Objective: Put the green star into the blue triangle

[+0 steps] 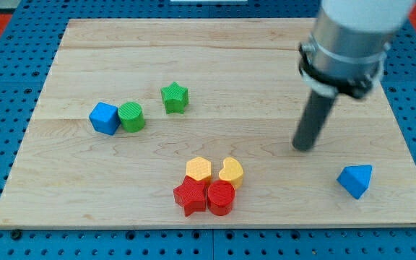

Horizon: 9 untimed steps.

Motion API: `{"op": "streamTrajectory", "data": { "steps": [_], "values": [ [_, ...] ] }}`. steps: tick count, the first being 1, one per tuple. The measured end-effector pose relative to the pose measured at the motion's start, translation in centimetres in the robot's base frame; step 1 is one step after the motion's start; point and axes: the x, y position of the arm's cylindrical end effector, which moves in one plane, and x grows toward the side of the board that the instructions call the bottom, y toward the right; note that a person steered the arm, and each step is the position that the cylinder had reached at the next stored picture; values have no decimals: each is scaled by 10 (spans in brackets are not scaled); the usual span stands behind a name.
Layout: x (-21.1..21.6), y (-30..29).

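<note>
The green star (174,97) lies on the wooden board, left of centre and toward the view's top. The blue triangle (357,180) lies near the board's lower right corner. My tip (304,147) stands on the board at the right, up and to the left of the blue triangle and far to the right of the green star. It touches no block.
A blue cube (104,118) and a green cylinder (131,116) sit touching at the left. A cluster at bottom centre holds a yellow hexagon (198,170), a yellow heart-like block (230,172), a red star (191,196) and a red cylinder (221,197). The board (215,65) lies on a blue pegboard.
</note>
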Motion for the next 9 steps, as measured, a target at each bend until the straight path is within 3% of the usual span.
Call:
{"op": "streamTrajectory", "data": {
  "steps": [1,2,3,4,5,6,7,9],
  "values": [
    [-57,-59],
    [-84,-159],
    [-110,-213],
    [-102,-244],
    [-60,-227],
    [-52,-185],
    [-16,-130],
    [17,-132]
  ]
}}
